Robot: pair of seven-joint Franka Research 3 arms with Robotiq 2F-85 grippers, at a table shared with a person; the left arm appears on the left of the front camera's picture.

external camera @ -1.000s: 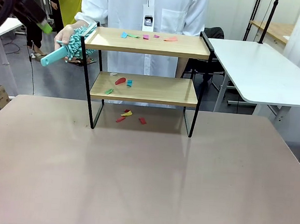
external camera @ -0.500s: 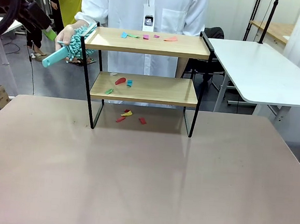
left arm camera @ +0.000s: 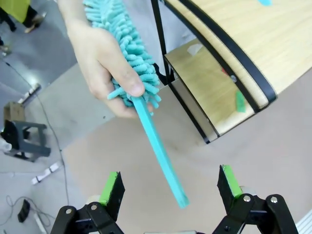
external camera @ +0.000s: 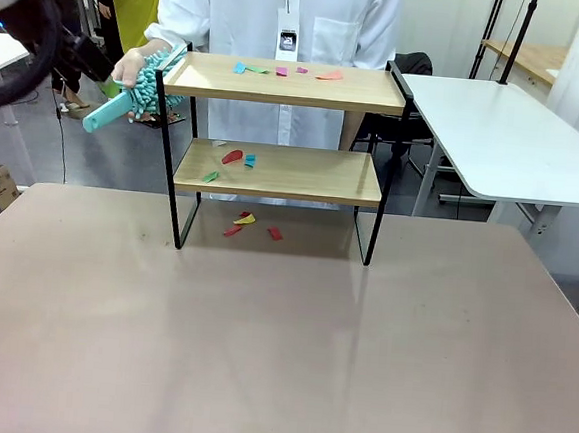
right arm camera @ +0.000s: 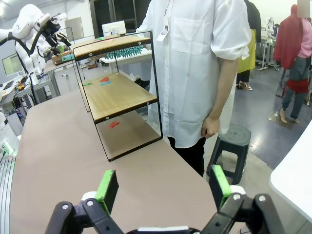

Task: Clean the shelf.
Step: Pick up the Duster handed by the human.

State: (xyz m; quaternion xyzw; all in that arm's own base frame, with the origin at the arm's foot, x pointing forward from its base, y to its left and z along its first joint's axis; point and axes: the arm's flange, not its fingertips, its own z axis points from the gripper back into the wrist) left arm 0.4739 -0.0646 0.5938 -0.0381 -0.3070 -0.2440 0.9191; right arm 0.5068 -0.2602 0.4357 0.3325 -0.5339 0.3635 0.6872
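The shelf (external camera: 360, 90) has light brown boards and a black frame. The duster (external camera: 144, 90) is blue-green. The paper bits (external camera: 233, 157) are red, yellow, green, blue and pink. The coat (external camera: 235, 17) is white. The table (external camera: 279, 346) is pale brown.

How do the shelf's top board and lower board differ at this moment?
The top board has its coloured scraps spread in a row along the far edge. The lower board has its red, blue and green scraps bunched at the left end, with the right half bare. The person's hand holds a teal duster beside the top board's left end, well above the lower board. Both are light wood and both are littered.
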